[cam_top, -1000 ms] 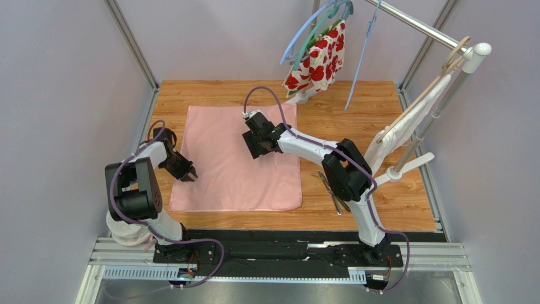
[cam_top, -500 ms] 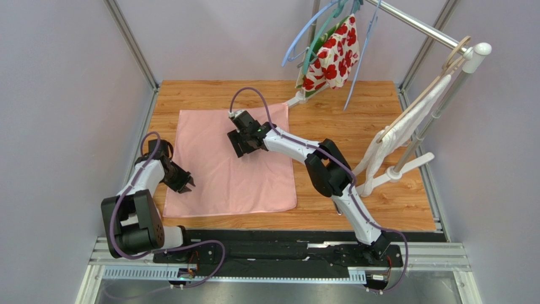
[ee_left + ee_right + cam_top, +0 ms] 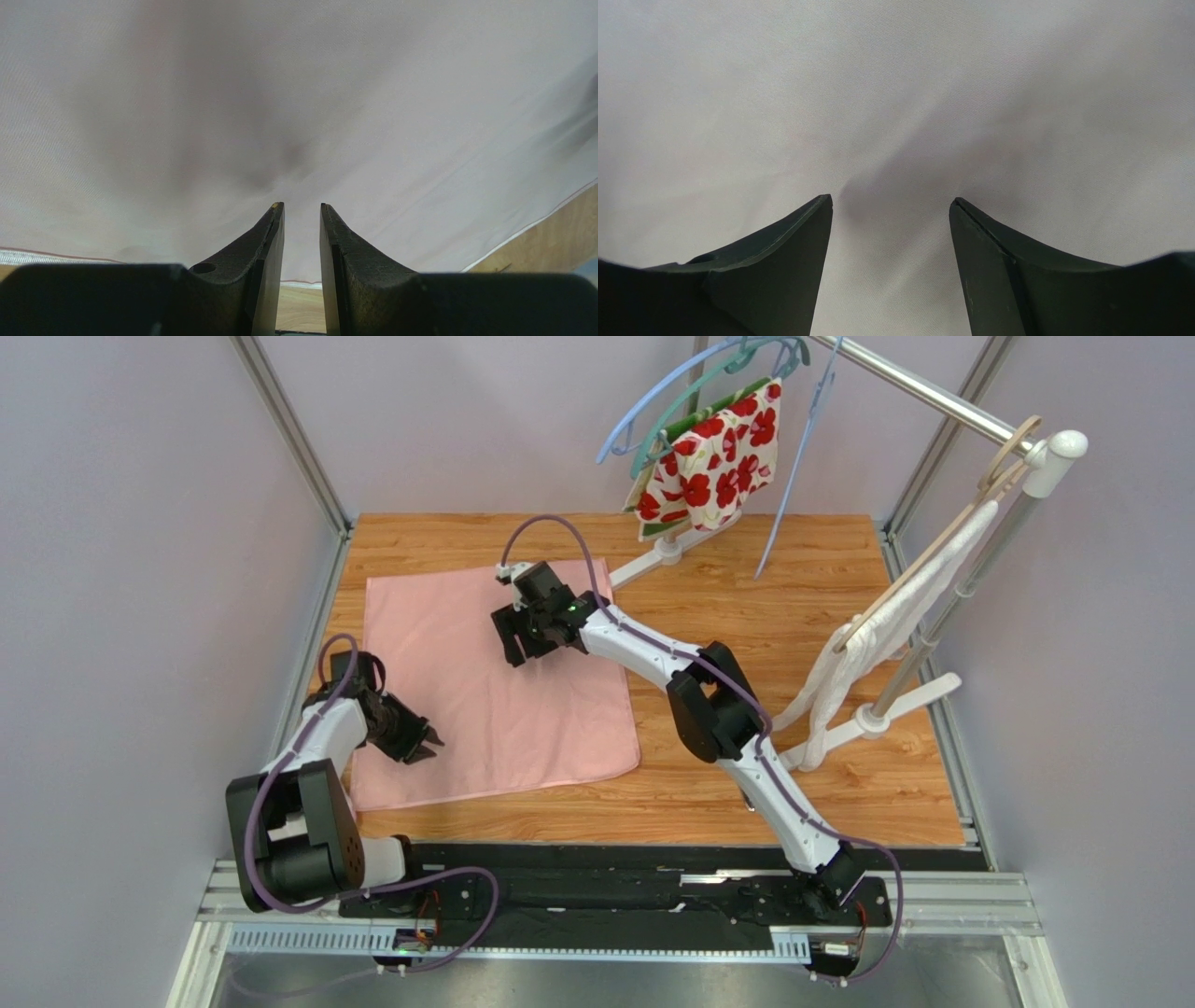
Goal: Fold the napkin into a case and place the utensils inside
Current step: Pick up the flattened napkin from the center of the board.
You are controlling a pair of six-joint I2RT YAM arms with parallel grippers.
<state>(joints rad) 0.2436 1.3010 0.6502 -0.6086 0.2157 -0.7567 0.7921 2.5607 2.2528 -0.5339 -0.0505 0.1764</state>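
Observation:
The light-pink napkin point(image 3: 477, 703) lies spread as one flat sheet on the left half of the wooden table point(image 3: 786, 602), slightly askew. My right gripper point(image 3: 514, 636) reaches across to its far middle part. In the right wrist view it point(image 3: 891, 200) stands open, fingertips down on the cloth point(image 3: 892, 84), which puckers between them. My left gripper point(image 3: 424, 744) sits over the napkin's near-left part. In the left wrist view it point(image 3: 300, 205) shows a narrow empty gap above the cloth point(image 3: 281, 105). The utensils are hidden and no case shows.
A red-and-white floral cloth point(image 3: 709, 455) hangs on hangers at the back. A white cloth point(image 3: 898, 616) drapes over a rack whose foot point(image 3: 877, 717) stands on the table's right side. Metal frame posts point(image 3: 288, 434) edge the table.
The napkin has slid left and turned a little under the right gripper, which moved left and farther out. The left gripper shifted slightly toward me. The floral cloth swings.

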